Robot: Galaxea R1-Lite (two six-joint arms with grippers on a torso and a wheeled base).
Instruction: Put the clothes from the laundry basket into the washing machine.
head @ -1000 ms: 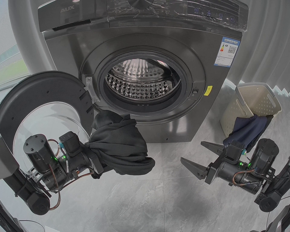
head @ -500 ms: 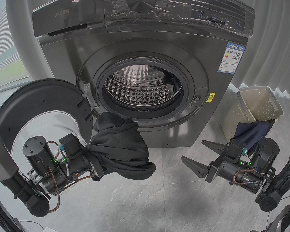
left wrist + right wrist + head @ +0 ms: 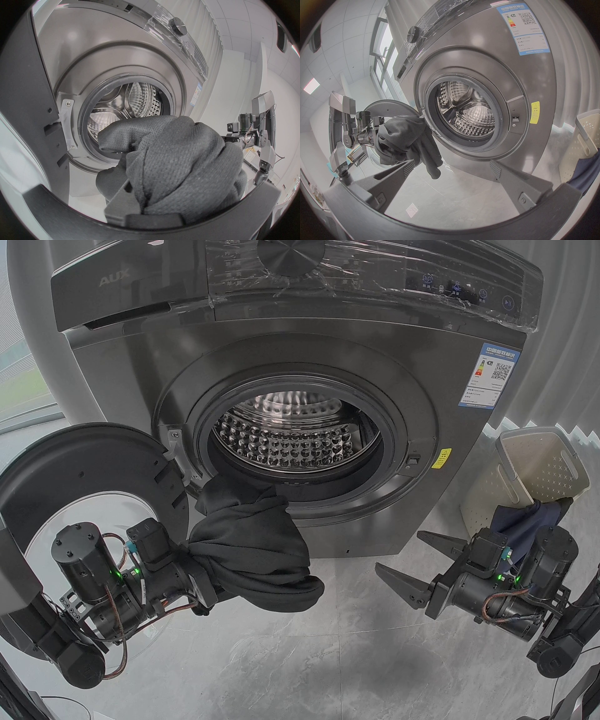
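Black cloth is hanging bunched in the left tool (image 3: 201, 591) before the open washing machine (image 3: 350, 346).

In the head view, the black garment (image 3: 256, 552) is dangling just below the drum mouth (image 3: 294, 440), beside the swung-open door (image 3: 81, 465). The right tool (image 3: 398, 551) is hanging empty, spread wide, near the laundry basket (image 3: 537, 465), where a navy garment (image 3: 522, 524) is draping over the rim. The left wrist view is giving the grip up close, with the tool clamping the black garment (image 3: 178, 162). The right wrist view is showing its own parted fingers (image 3: 393, 176) framing the machine.

Grey tiled floor (image 3: 337, 665), washing machine (image 3: 300, 346) on it, laundry basket (image 3: 545, 464) apparently tilted beside
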